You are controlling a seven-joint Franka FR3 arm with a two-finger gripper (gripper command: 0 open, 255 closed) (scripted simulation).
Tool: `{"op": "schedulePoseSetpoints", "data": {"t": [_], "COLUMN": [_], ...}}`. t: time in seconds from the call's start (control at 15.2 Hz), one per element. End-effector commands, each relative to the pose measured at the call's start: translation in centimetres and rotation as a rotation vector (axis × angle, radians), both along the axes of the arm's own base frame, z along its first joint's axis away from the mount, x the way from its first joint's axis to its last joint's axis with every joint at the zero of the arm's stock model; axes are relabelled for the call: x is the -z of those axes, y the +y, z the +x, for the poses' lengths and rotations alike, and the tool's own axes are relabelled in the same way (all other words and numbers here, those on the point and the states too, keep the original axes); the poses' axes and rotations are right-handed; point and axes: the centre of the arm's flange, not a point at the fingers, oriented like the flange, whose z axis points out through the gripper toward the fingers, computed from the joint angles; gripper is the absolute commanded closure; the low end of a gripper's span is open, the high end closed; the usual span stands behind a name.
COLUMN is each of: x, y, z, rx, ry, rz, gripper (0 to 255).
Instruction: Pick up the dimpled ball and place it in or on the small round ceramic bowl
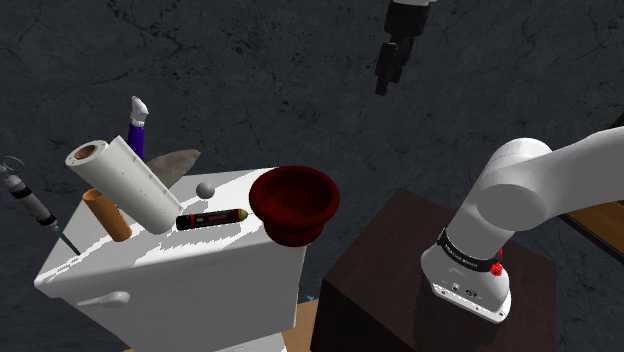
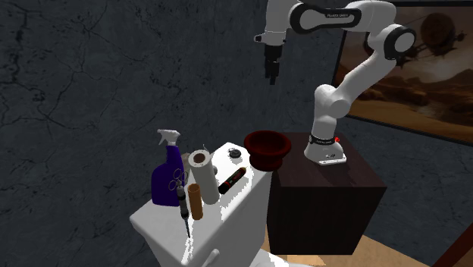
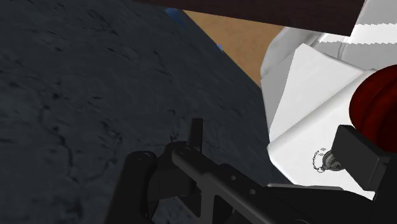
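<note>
Hovering hand, fingers apart, high above ball, bowl.

Dim overall, harsh light on the white lid, crisp black shadows, gloom over the mottled wall

White arm of fat, rounded tubes, glossy, swelling to a smooth dome at the bend. Dark joints between the white shells. Black ring with small white lettering round the lowest segment, a red dot just beside it, tiny dark sockets on the white base below. Black band with pale lettering on an upper link. All-black gripper at the tip: blocky body, two slim flat fingers.
</note>
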Motion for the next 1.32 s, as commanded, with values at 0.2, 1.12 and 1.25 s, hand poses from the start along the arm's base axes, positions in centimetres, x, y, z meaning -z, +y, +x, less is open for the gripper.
{"op": "schedulePoseSetpoints", "data": {"t": [0.2,1.12,1.25], "x": [1.7,9.6,10.6], "y": [3.0,16.8,18.8], "z": [1.8,10.8,12.1], "rx": [0.007,0.040,0.045], "ry": [-0.002,-0.013,-0.014], "rz": [0.003,0.019,0.021], "gripper": [0,0,0]}}
